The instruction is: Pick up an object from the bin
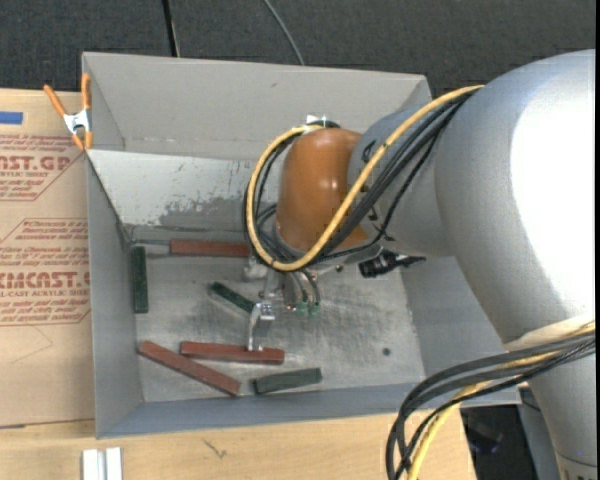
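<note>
My gripper hangs low over the middle of the bin floor, under the arm's orange cover. A short dark green bar lies slanted just to its left, its right end running under the gripper. Directly below the gripper's tip lies a red-brown bar, flat and nearly level. Whether the tip touches that bar is not clear. Nothing can be seen held.
A longer red-brown bar slants along the front left. Near the front wall lies another dark green bar. A green bar stands along the left wall, and a red-brown bar lies at the back. The arm covers the bin's right side.
</note>
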### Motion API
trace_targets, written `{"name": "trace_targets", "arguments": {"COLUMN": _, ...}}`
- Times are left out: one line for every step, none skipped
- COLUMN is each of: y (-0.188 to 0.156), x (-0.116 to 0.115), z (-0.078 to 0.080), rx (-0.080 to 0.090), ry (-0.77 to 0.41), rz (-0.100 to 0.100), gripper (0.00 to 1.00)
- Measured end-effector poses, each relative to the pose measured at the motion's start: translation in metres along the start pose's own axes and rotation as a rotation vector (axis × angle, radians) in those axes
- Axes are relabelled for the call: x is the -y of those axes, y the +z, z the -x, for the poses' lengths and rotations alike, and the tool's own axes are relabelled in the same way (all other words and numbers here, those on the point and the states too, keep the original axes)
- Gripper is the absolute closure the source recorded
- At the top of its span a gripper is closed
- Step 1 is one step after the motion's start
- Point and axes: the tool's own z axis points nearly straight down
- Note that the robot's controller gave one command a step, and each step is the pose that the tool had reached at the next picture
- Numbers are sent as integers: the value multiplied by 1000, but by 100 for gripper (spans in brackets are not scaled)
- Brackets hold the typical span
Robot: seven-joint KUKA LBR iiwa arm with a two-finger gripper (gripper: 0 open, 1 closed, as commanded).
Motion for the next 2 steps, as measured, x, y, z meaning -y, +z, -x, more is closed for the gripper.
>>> {"name": "trace_targets", "arguments": {"y": -12, "x": 4, "z": 3, "rx": 8, "ry": -69, "rz": 0, "gripper": 0}}
{"name": "trace_targets", "arguments": {"y": -7, "x": -1, "z": 5, "rx": 10, "ry": 186, "rz": 3, "gripper": 0}}
